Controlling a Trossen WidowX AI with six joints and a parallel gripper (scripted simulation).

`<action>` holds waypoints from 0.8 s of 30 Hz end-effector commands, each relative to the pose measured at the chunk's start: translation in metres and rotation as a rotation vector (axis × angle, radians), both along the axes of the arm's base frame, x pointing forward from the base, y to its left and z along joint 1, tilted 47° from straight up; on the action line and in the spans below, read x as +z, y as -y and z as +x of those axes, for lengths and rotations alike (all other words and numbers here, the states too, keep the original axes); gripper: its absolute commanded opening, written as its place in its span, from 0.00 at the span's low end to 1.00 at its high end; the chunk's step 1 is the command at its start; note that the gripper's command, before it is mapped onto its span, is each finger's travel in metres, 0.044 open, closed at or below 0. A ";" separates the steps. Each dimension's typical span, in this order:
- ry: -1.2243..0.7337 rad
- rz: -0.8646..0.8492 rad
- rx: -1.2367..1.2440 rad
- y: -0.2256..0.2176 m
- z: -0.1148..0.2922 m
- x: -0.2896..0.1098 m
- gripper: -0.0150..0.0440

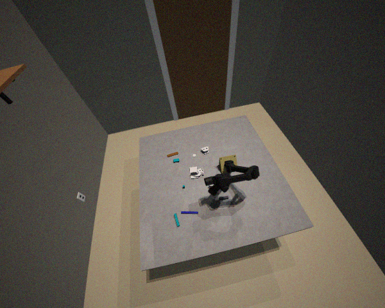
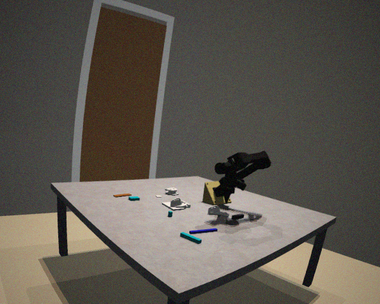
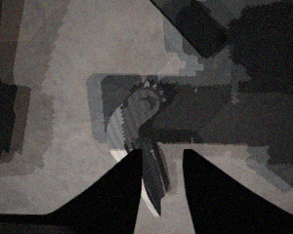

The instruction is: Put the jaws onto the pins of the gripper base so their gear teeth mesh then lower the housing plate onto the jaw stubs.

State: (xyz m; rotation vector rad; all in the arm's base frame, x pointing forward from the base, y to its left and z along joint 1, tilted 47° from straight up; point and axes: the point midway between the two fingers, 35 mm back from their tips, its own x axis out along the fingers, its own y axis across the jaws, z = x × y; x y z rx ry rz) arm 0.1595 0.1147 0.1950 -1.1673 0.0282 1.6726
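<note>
My gripper (image 2: 228,201) (image 3: 162,157) is partly open and empty, low over the table. A jaw (image 3: 137,114) with gear teeth on its round end lies below the fingertips in the wrist view; its pointed end shows between them. A pale grey part (image 2: 213,210) shows beside the gripper in the exterior view; the arm mostly hides this spot in the top view. A white plate-like group (image 1: 193,170) (image 2: 176,204) has a raised grey piece on it. A smaller white part (image 1: 205,150) (image 2: 171,190) stands farther back. Which is base or housing I cannot tell.
A yellow wedge (image 1: 223,161) (image 2: 211,193) stands behind the arm. A black block (image 2: 237,216) (image 3: 195,29) lies close to the gripper. A blue bar (image 1: 189,212) (image 2: 203,230), a teal bar (image 1: 176,220) (image 2: 190,237) and a small teal cylinder (image 1: 183,186) (image 2: 170,213) are around.
</note>
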 end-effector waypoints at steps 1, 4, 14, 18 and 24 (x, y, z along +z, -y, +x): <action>0.001 -0.001 -0.003 0.000 0.000 0.000 0.57; 0.001 -0.001 -0.003 0.000 0.000 0.000 0.70; 0.001 -0.001 -0.003 0.000 0.000 0.000 1.00; 0.001 -0.001 -0.003 0.000 0.000 0.000 1.00; 0.001 -0.001 -0.003 0.000 0.000 0.000 1.00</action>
